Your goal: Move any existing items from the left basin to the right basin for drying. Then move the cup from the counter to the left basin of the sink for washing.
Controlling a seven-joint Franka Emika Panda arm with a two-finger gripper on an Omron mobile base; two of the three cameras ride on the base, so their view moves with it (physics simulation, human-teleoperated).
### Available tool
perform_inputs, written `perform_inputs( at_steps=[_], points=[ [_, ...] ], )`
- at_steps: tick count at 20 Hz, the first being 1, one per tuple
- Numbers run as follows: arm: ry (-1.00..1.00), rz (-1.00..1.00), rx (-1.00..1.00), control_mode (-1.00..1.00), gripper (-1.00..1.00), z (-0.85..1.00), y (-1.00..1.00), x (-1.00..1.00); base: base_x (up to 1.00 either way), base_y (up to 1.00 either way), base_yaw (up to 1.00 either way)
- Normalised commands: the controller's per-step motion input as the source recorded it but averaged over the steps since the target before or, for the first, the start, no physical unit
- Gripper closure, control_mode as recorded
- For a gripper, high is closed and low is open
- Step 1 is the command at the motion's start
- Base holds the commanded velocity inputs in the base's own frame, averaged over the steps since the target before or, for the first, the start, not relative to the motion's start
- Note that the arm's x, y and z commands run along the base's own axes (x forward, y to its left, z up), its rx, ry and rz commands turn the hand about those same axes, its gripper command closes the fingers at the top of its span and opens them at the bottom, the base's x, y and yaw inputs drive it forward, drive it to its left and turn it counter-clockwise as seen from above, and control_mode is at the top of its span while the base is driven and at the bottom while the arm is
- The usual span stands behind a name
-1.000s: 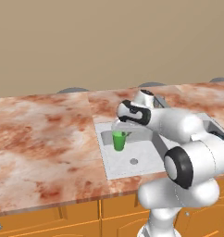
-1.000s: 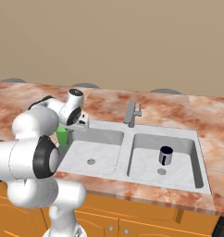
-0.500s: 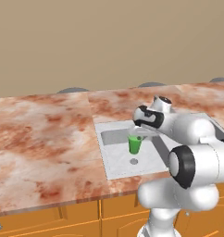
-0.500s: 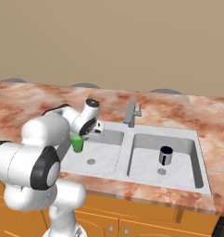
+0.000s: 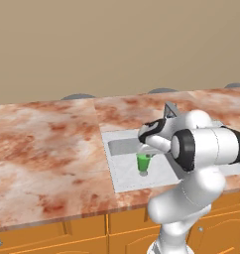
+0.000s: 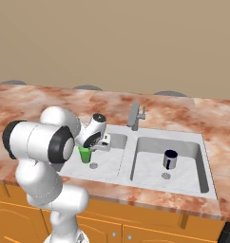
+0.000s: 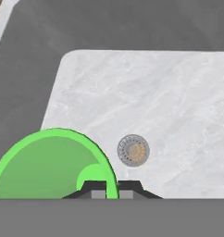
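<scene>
I see the cup [image 5: 143,162] pinched by its rim in my gripper [image 5: 146,152], hanging over the left basin [image 5: 123,173]; light, stiff plastic, likely slippery; right of the jaws, a mug [image 6: 169,159] stands in the right basin [image 6: 195,170].

The arm reached forward from the base and bent down over the sink's left half, its hand pointing downward. The gripper [image 5: 144,157] hung above the left basin [image 5: 123,174], near its middle, its fingers closed on the rim of the cup [image 5: 143,162]. Both fingertips [image 7: 94,188] pinched the cup [image 7: 51,166] wall, one on each side.
</scene>
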Motion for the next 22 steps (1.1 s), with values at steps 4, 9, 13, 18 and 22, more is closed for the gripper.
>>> perform_inputs(
  at_steps=[4, 9, 13, 18, 22],
  points=[
    [0.00, 0.00, -0.02, -1.00, 1.00, -0.34, 0.00, 0.19, 0.00, 0.00, 0.00],
    [-0.01, 0.00, 0.00, -1.00, 1.00, -0.20, -0.01, 0.01, 0.00, 0.00, 0.00],
    [-0.01, 0.00, 0.00, -1.00, -1.00, 0.00, -0.01, 0.00, 0.00, 0.00, 0.00],
    [0.00, 0.00, 0.00, -1.00, -1.00, 0.21, 0.00, 0.00, 0.00, 0.00, 0.00],
    [-0.03, 0.00, 0.00, -1.00, -1.00, 0.45, 0.00, -0.03, 0.00, 0.00, 0.00]
  ],
)
